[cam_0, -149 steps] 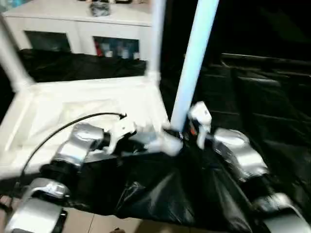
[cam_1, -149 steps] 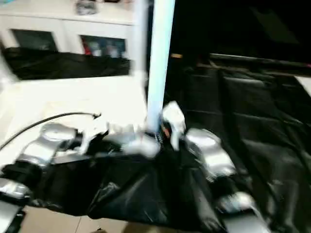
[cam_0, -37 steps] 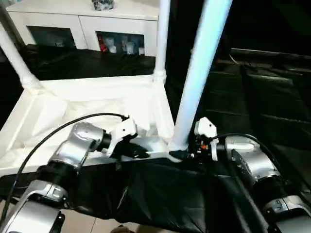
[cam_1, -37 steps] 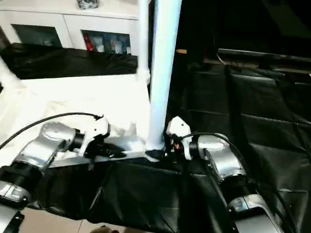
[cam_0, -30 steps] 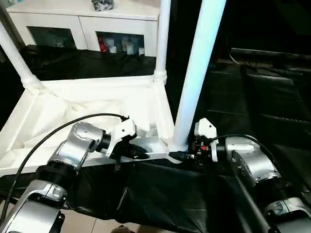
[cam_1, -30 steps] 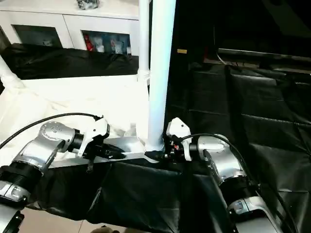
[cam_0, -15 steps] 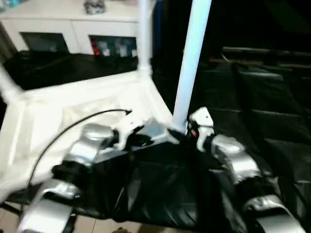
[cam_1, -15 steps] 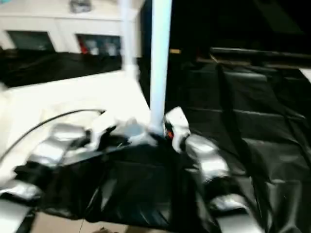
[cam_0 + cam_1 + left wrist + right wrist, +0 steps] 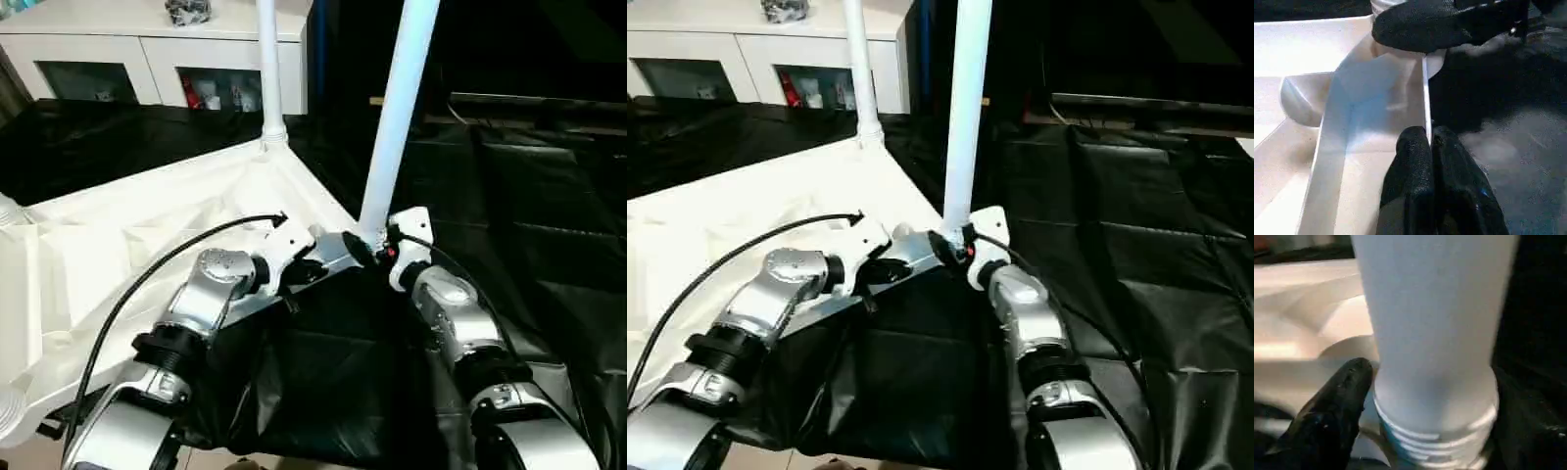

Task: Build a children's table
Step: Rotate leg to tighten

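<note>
On black sheeting [image 9: 529,225], left gripper [image 9: 1427,147] pinches tabletop [image 9: 118,264] rim; right gripper's [image 9: 1400,396] spread unclear.

leg [image 9: 402,103] top cropped, cabinet [image 9: 147,59] contents blurred

The tabletop [image 9: 118,245] and its legs [image 9: 397,117] are white, the sheet [image 9: 529,196] under them is black, the forearms [image 9: 211,289] silver.
</note>
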Robot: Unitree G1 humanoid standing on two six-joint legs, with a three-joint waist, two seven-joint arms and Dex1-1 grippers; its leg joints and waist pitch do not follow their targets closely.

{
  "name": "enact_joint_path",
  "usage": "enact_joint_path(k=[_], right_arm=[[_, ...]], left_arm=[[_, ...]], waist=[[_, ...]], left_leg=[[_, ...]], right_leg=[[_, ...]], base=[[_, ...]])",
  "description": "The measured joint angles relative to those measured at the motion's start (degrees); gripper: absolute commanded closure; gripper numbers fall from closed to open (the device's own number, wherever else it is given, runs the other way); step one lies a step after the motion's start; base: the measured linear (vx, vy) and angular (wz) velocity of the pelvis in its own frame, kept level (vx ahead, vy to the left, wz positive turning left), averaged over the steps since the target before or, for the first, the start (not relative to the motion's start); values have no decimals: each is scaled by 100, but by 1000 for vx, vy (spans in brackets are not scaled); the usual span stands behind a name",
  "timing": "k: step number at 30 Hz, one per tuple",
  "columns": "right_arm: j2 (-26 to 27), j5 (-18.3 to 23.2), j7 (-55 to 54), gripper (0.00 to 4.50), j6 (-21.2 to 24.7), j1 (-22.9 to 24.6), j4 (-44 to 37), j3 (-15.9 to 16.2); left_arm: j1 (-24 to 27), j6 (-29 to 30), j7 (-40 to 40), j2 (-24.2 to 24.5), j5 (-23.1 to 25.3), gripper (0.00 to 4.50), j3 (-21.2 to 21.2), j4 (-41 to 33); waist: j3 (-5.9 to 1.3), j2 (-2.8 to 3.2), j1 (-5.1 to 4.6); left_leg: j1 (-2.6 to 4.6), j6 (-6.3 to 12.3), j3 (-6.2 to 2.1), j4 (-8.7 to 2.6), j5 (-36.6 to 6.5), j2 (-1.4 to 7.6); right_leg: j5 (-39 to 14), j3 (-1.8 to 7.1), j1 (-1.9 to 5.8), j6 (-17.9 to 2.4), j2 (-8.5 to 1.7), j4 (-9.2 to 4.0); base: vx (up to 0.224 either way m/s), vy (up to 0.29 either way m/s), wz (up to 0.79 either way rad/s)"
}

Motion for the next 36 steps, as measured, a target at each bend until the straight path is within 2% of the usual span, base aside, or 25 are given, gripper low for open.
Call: enact_joint_path(k=[4, 8, 10, 11, 15, 20, 28, 30, 35, 36], right_arm=[[-313, 41, 939, 67, -70, 144, -158, 186], [-692, 24, 1905, 67, -208, 241, -319, 569], [-779, 28, 2231, 67, -218, 307, -421, 654], [-867, 39, 2501, 90, -188, 365, -541, 724], [-1180, 81, 3213, 122, 8, 518, -930, 887], [-1330, 111, 3569, 160, 161, 636, -1228, 1007], [-1301, 108, 3515, 172, 321, 673, -1338, 992], [-1178, 80, 3181, 173, 334, 664, -1240, 920], [-545, -109, 1263, 173, 307, 318, -550, 531], [-406, -149, 789, 174, 320, 246, -413, 442]], left_arm=[[45, -60, -559, 229, -137, 450, -84, -84], [56, -230, -1120, 498, -201, 450, -133, -82], [58, -242, -1333, 553, -212, 450, -157, -82], [58, -245, -1478, 595, -248, 450, -180, -82], [59, -273, -1880, 737, -352, 450, -292, -82], [59, -296, -2179, 813, -375, 450, -337, -62], [58, -427, -2187, 815, -381, 450, -335, 32], [51, -432, -1988, 768, -367, 450, -293, 103], [-102, -324, -873, 382, -163, 450, -67, 398], [-117, -282, -644, 270, -136, 450, -62, 420]], waist=[[0, 0, 43], [2, 4, 95], [2, 4, 125], [3, 5, 151], [4, 6, 197], [1, 11, 206], [-4, 18, 202], [-5, 16, 185], [0, 10, 78], [-1, 8, 30]], left_leg=[[-18, 2, 0, 1, 2, 13], [-24, 2, 5, 15, 3, 26], [-25, 1, 9, 20, 3, 29], [-25, 1, 9, 23, 3, 29], [-27, 2, 10, 27, 3, 31], [-24, 1, 12, 28, 3, 35], [-18, 1, 12, 30, 3, 35], [-1, 0, 12, 30, 3, 35], [25, -4, 11, 26, 3, 33], [26, -4, 11, 23, 3, 33]], right_leg=[[-3, -17, -9, -3, 1, 1], [-3, -25, -8, -3, 1, 6], [-3, -24, -7, -4, 0, 7], [-3, -24, -5, -4, 0, 7], [-3, -24, -2, -4, 0, 7], [-3, -25, 0, -4, 0, 8], [-3, -26, 5, -4, 1, 11], [-2, -24, 15, -4, 0, 22], [-16, -23, 21, 20, -1, 28], [-17, -22, 21, 21, -1, 24]], base=[[0, 0, 0], [0, 0, 0], [0, 0, 0], [0, 0, 0], [0, 0, 0], [0, 0, 0], [0, 0, 0], [0, 0, 0], [-20, -3, -1], [0, 0, 0]])
